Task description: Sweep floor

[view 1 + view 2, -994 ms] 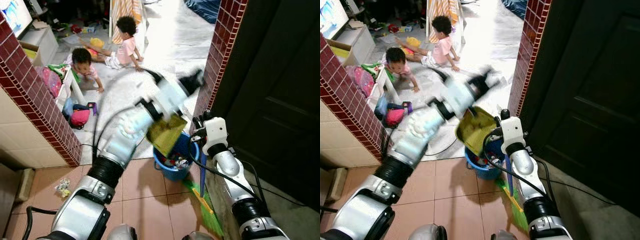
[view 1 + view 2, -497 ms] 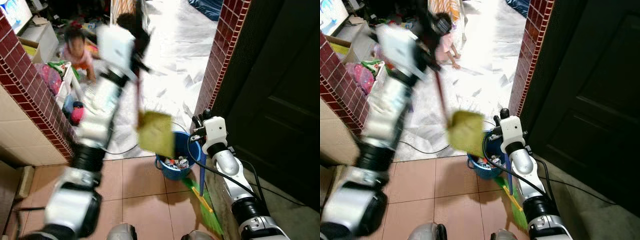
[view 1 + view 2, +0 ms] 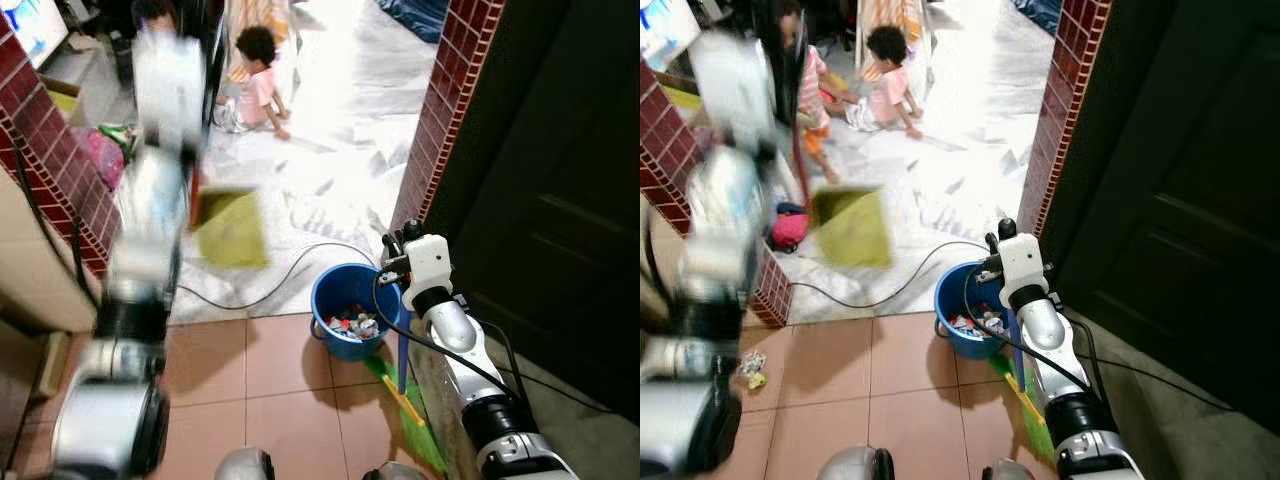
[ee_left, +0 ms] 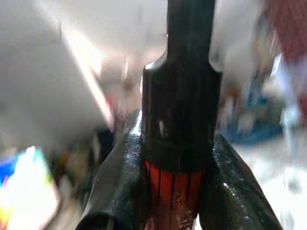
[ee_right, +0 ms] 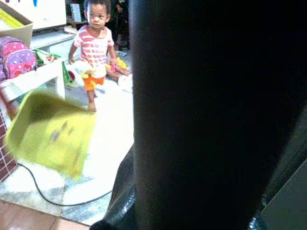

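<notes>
A yellow-green dustpan [image 3: 232,228] hangs in the air left of the blue bucket [image 3: 336,284], blurred by motion. My left gripper [image 4: 178,191] is shut on its red and black handle, and the arm is raised high at the left. The bucket holds mixed litter [image 3: 350,325]. My right gripper [image 3: 396,262] stands beside the bucket's right rim, shut on a blue broom handle [image 3: 403,348]. The green bristles [image 3: 412,418] rest on the tiles below. A crumpled scrap of litter [image 3: 750,368] lies on the tiles at the left.
One child sits on the white floor [image 3: 256,88] and another stands [image 5: 96,45] in the room beyond. A black cable [image 3: 300,252] crosses the threshold. Red brick pillars [image 3: 440,110] flank the opening; a dark door [image 3: 560,200] is on the right.
My left arm has swung the dustpan from over the bucket up and away to the left. One child has stood up. The right arm and broom have held still.
</notes>
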Tool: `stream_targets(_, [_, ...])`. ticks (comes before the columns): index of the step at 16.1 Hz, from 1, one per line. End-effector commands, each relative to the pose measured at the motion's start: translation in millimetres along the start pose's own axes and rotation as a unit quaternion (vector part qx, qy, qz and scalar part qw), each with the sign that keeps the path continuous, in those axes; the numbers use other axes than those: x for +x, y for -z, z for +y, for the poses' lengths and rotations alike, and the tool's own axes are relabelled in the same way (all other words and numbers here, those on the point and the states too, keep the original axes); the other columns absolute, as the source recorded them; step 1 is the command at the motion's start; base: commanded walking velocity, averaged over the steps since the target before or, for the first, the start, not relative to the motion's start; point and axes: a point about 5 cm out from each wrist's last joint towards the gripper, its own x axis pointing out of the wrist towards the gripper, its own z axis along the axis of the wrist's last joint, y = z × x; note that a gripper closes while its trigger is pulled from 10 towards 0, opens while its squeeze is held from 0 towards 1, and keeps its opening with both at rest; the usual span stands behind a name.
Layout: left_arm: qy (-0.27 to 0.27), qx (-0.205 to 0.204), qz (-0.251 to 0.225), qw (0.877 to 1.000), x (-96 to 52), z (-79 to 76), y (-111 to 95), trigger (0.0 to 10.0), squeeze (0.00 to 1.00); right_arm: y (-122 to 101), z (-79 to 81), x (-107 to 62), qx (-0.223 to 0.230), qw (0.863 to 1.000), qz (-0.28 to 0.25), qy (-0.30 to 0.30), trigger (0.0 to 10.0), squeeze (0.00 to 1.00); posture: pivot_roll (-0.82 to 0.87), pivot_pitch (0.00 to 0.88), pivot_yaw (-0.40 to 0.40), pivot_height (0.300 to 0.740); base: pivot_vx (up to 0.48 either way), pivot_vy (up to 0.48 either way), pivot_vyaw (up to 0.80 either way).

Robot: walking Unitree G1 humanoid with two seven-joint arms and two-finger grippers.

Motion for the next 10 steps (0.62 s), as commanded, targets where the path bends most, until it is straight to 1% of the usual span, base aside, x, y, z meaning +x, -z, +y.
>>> stream_targets(1, [-0.026,0.016,0.063,0.998,-15.2,0.6,26.5,10.0,0.0,-3.7,-0.2,1.6,-0.005,1.0,-0.009,-0.005,10.0,0.0,-0.02,0.0,0.01,0.74,0.0,0.0,0.0])
stream_targets(2, [-0.033,0.014,0.075,0.997,-18.7,0.4,31.6,10.0,0.0,-3.6,-0.2,1.5,-0.005,1.0,-0.009,-0.005,10.0,0.0,-0.02,0.0,0.01,0.74,0.0,0.0,0.0])
stream_targets(3, [-0.043,-0.001,0.114,0.993,-36.5,-3.4,52.0,10.0,0.0,-2.5,0.2,0.7,-0.004,1.0,-0.007,-0.008,10.0,0.0,-0.01,0.0,0.006,0.74,0.0,0.0,0.0])
stream_targets(4, [-0.044,-0.009,0.127,0.991,-43.6,-5.4,58.7,10.0,0.0,-2.1,0.5,-0.1,-0.004,1.0,-0.007,-0.009,10.0,0.0,-0.01,0.0,0.005,0.74,0.0,0.0,0.0])
stream_targets(5, [-0.048,-0.028,0.158,0.986,-55.6,-10.2,70.3,10.0,0.0,-2.3,0.5,0.0,-0.004,1.0,-0.008,-0.01,10.0,0.0,-0.01,0.0,0.003,0.74,0.0,0.0,0.0])
stream_targets(7, [-0.067,-0.049,0.183,0.98,-66.2,-15.2,79.2,10.0,0.0,-4.6,0.4,1.1,-0.009,1.0,-0.013,-0.011,10.0,0.0,-0.01,0.0,0.002,0.74,0.0,0.0,0.0])
stream_targets(8, [-0.068,-0.057,0.187,0.978,-70.3,-21.2,80.7,10.0,0.0,-8.5,2.9,1.4,-0.017,0.999,-0.026,-0.024,10.0,0.0,-0.01,0.0,0.001,0.74,0.0,0.0,0.0])
stream_targets(9, [-0.058,-0.061,0.189,0.978,-71.4,-27.5,80.6,10.0,0.0,-10.1,4.4,1.4,-0.016,0.999,-0.031,-0.029,10.0,0.0,-0.01,0.0,0.0,0.74,0.0,0.0,0.68])
stream_targets(10, [-0.048,-0.077,0.192,0.977,-73.0,-35.7,80.4,10.0,0.0,-10.7,5.4,1.3,-0.014,0.999,-0.032,-0.03,10.0,0.0,-0.02,0.0,0.0,0.74,0.0,0.48,0.79])
